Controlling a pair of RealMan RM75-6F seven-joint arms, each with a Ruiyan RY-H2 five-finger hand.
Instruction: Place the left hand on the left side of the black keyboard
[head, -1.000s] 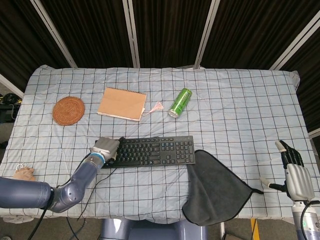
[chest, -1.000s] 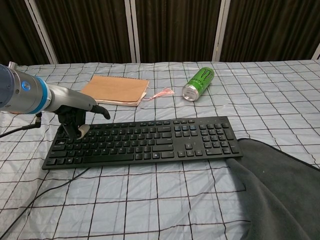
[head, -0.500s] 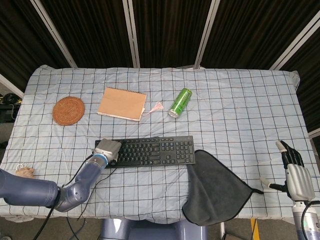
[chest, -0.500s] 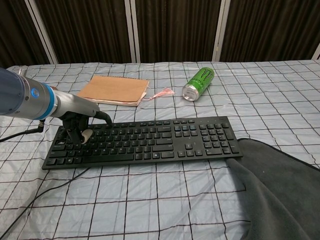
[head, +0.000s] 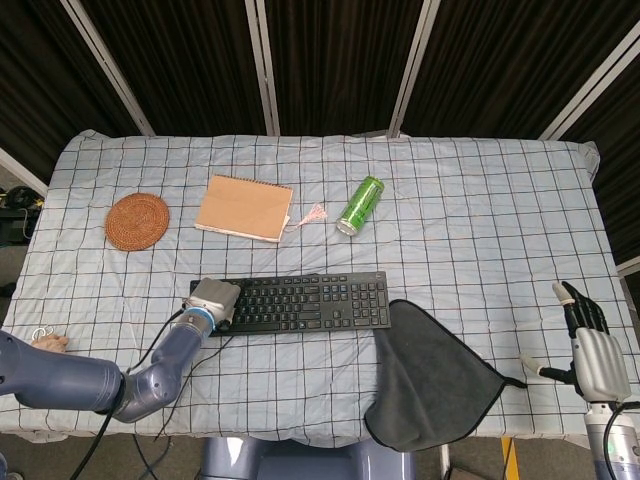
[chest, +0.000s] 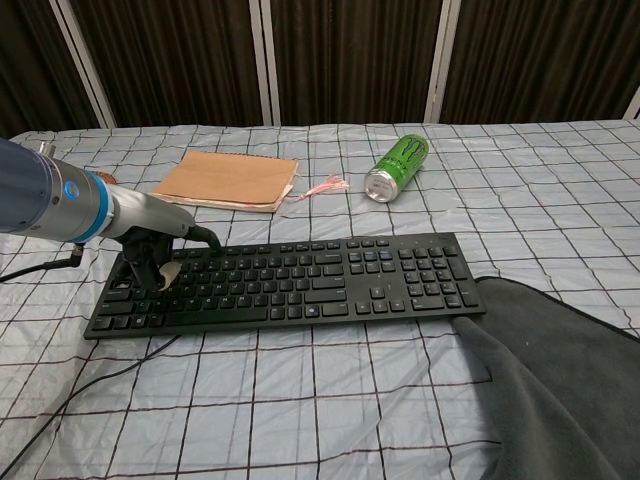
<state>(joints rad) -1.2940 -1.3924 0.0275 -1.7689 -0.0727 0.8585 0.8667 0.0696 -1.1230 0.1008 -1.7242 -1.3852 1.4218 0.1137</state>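
The black keyboard lies across the near middle of the checked cloth. My left hand rests on the keyboard's left end, fingers curled down onto the keys, holding nothing. My right hand hovers over the table's right front corner, fingers straight and apart, empty; the chest view does not show it.
A dark grey cloth lies against the keyboard's right end. A green can lies on its side behind, next to a brown notebook. A woven coaster sits far left. The keyboard cable trails toward the front.
My left hand has sunk lower and slid slightly rightward onto the left keys; the forearm has dropped too. My right hand stays put.
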